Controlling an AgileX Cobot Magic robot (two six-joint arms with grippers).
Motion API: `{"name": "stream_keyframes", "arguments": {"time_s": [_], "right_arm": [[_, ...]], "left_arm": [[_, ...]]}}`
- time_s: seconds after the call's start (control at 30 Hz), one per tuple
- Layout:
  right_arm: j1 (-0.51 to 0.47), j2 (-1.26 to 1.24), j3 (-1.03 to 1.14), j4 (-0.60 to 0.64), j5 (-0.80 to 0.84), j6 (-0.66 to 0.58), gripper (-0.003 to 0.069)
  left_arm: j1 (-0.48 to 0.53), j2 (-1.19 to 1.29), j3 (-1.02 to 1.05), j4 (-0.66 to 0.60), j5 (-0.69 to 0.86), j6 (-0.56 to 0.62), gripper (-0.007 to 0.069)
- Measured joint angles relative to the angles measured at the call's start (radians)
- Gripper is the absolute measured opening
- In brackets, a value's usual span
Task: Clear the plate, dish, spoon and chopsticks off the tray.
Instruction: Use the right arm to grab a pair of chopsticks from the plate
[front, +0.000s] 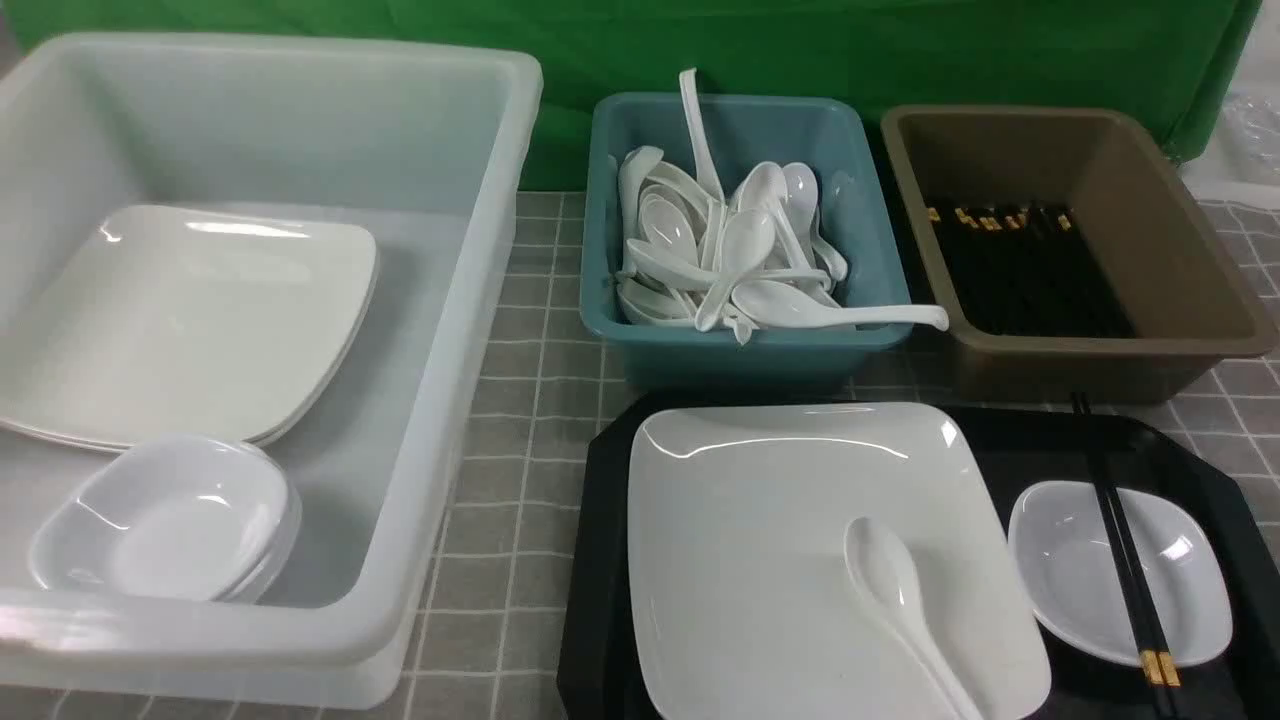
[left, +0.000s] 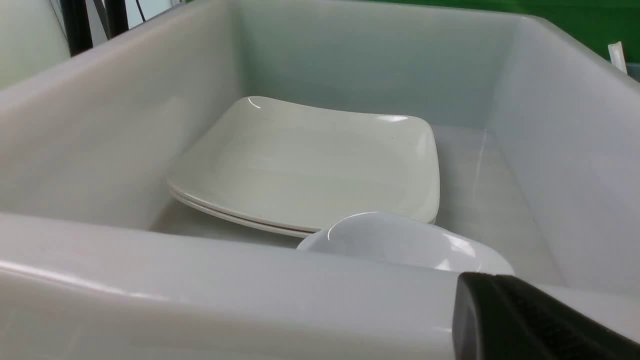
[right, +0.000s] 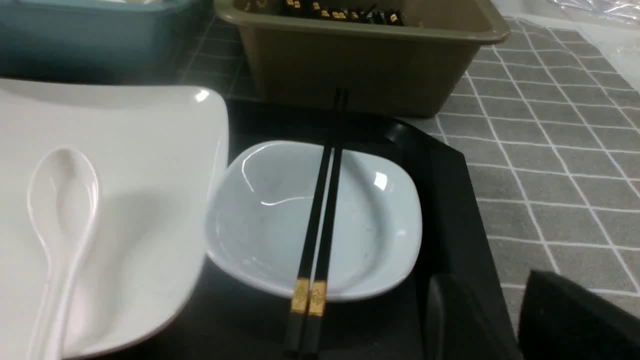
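Note:
The black tray (front: 1190, 460) lies at the front right. On it, the large white plate (front: 760, 520) holds the white spoon (front: 900, 600), bowl facing up. The small white dish (front: 1075, 570) sits to the plate's right, with the black chopsticks (front: 1125, 560) laid across it. The right wrist view shows the plate (right: 150, 165), spoon (right: 62, 200), dish (right: 260, 220) and chopsticks (right: 322, 215). My right gripper (right: 485, 282) is open and empty beside the tray's right rim (right: 450, 200), short of the dish. Only one finger (left: 525, 320) of my left gripper shows, outside a clear bin.
A clear plastic bin (front: 470, 330) at the left holds stacked plates (front: 190, 310) and dishes (front: 170, 520). A teal tub (front: 610, 250) of spoons and a brown tub (front: 1190, 250) of chopsticks stand behind the tray. Grey checked cloth (front: 510, 450) covers the table.

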Motion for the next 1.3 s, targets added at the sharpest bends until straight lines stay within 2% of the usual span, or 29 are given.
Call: {"name": "stream_keyframes", "arguments": {"time_s": [0.73,0.77,0.9,0.93,1.03,1.13,1.2,1.27,1.3], "right_arm": [[0.0,0.0,0.0,0.0,0.0,0.0,0.024],[0.0,0.0,0.0,0.0,0.0,0.0,0.024],[0.0,0.0,0.0,0.0,0.0,0.0,0.024],[0.0,0.0,0.0,0.0,0.0,0.0,0.024],[0.0,0.0,0.0,0.0,0.0,0.0,0.024],[0.0,0.0,0.0,0.0,0.0,0.0,0.024],[0.0,0.0,0.0,0.0,0.0,0.0,0.024],[0.0,0.0,0.0,0.0,0.0,0.0,0.024],[0.0,0.0,0.0,0.0,0.0,0.0,0.024]], "left_arm": [[0.0,0.0,0.0,0.006,-0.02,-0.001,0.0009],[0.0,0.0,0.0,-0.009,-0.028,-0.009,0.0009],[0.0,0.0,0.0,-0.253,-0.111,-0.119,0.0009],[0.0,0.0,0.0,-0.266,-0.116,-0.123,0.0009],[0.0,0.0,0.0,-0.423,-0.22,-0.183,0.0009],[0.0,-0.001,-0.006,-0.466,-0.302,-0.209,0.0009],[0.0,0.0,-0.039,-0.452,-0.255,-0.21,0.0009],[0.0,0.029,-0.148,-0.371,-0.126,-0.16,0.0009],[0.0,0.04,-0.173,-0.364,-0.113,-0.16,0.0009]]}}
